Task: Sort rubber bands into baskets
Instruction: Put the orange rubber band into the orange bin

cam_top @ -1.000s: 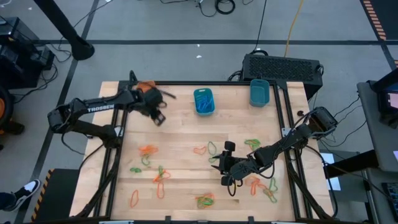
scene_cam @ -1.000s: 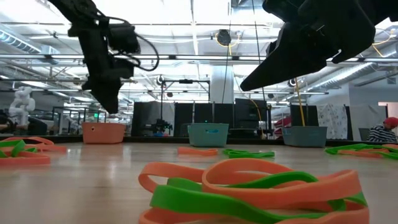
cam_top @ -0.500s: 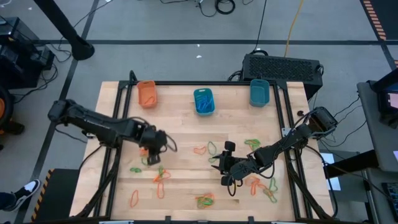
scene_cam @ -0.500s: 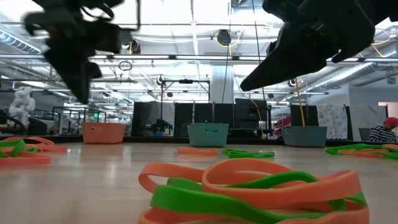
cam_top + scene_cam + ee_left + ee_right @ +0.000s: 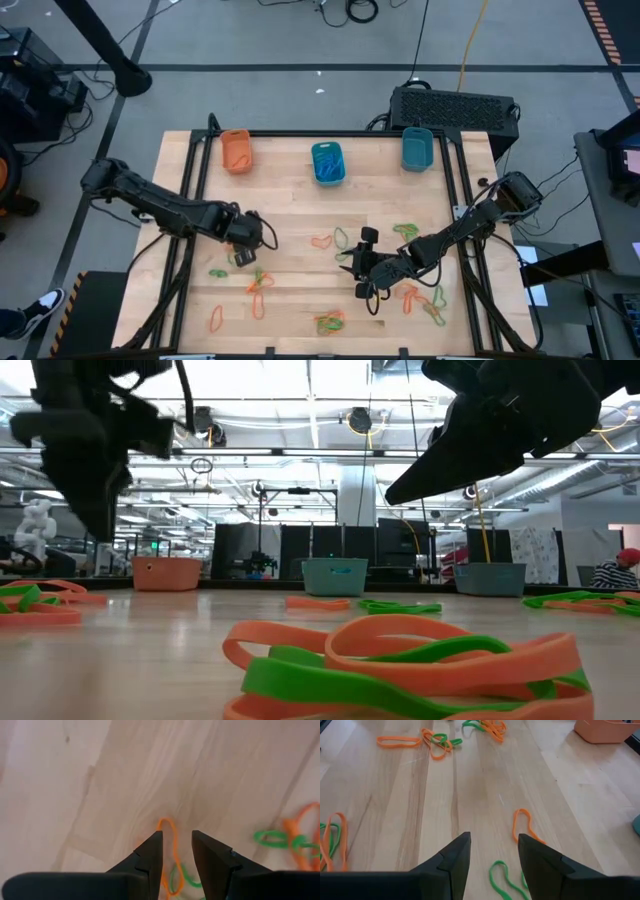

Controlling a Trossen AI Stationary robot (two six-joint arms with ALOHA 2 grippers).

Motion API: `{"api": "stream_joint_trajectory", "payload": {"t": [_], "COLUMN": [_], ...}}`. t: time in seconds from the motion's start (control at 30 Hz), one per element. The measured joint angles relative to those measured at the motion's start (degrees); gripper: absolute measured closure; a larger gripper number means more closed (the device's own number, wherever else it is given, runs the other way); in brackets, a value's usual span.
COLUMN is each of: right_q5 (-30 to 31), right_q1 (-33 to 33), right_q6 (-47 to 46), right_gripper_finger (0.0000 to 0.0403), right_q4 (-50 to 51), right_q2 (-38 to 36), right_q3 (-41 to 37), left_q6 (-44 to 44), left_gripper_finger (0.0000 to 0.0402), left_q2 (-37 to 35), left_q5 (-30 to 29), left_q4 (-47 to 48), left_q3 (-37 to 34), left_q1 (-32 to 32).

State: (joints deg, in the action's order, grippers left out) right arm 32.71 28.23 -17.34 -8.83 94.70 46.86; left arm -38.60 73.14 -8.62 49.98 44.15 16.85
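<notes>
Orange and green rubber bands (image 5: 258, 281) lie scattered over the near half of the wooden table. Along the far edge stand an orange basket (image 5: 236, 150) and two teal-blue baskets (image 5: 327, 162) (image 5: 417, 148); the middle one holds blue bands. My left gripper (image 5: 176, 837) is open and points down over an orange band (image 5: 170, 827) tangled with a green band (image 5: 184, 876) at the table's left middle (image 5: 238, 250). Its fingertips do not reach them. My right gripper (image 5: 492, 845) hangs open above the table's middle (image 5: 353, 262), near an orange band (image 5: 522, 826).
A big black box (image 5: 455, 106) sits behind the table's far right corner. More band tangles lie near the front edge (image 5: 330, 322), close before the low camera (image 5: 400, 660), and at the right (image 5: 425, 300). The bare wood between the baskets and the bands is free.
My left gripper has swung from beside the orange basket at the far left toward the table's near edge, rolling as it went. It now hangs a little lower, over the orange-and-green tangle. Its fingers have stayed open.
</notes>
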Motion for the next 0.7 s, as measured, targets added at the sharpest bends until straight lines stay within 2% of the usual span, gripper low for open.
{"api": "stream_joint_trajectory", "payload": {"t": [0.3, 0.7], "right_q5": [0.0, 0.0], "right_q1": [0.0, 0.0], "right_q6": [-0.4, -0.4], "right_gripper_finger": [0.0245, 0.0245], "right_q4": [0.4, 0.4], "right_q2": [0.0, 0.0], "right_q3": [0.0, 0.0], "left_q6": [3.2, 5.0], "left_gripper_finger": [0.0290, 0.0290], "left_q2": [8.9, 14.9], "left_q5": [1.3, 1.3], "left_q4": [-3.1, -4.5], "left_q3": [-2.2, -2.0], "left_q1": [1.0, 0.9]}}
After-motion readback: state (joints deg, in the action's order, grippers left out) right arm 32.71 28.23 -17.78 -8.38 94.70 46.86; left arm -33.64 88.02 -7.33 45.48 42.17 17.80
